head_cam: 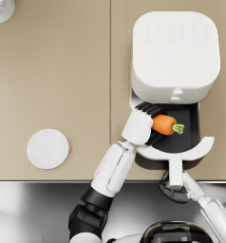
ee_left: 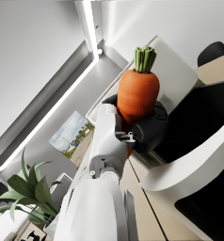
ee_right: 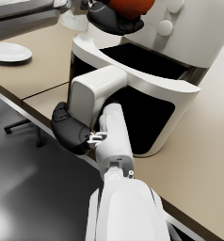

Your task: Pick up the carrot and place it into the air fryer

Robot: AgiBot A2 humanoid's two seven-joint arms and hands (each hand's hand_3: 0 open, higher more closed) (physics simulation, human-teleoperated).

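Both white forearms rise from the near edge, and going left to right across the tan table (head_cam: 62, 71) there is first a small white plate (head_cam: 47, 148) lying well to the left, then the left hand (head_cam: 145, 124), clenched around the carrot (head_cam: 164, 124), then the white air fryer (head_cam: 175, 50) at the far right with its drawer (head_cam: 200, 148) pulled out toward the near side. The right hand (head_cam: 174, 190) is wrapped around the drawer handle (head_cam: 175, 172), grasping it. The carrot hangs over the left part of the dark open basket, leafy end pointing right, not yet set down. The likely risk is a release too close to the basket's left rim: the carrot could land on the rim and roll out onto the table, or the dark fingers could catch the drawer wall on the way out. The carrot is short, stubby and bright orange, smooth-skinned, with a trimmed tuft of green stems.
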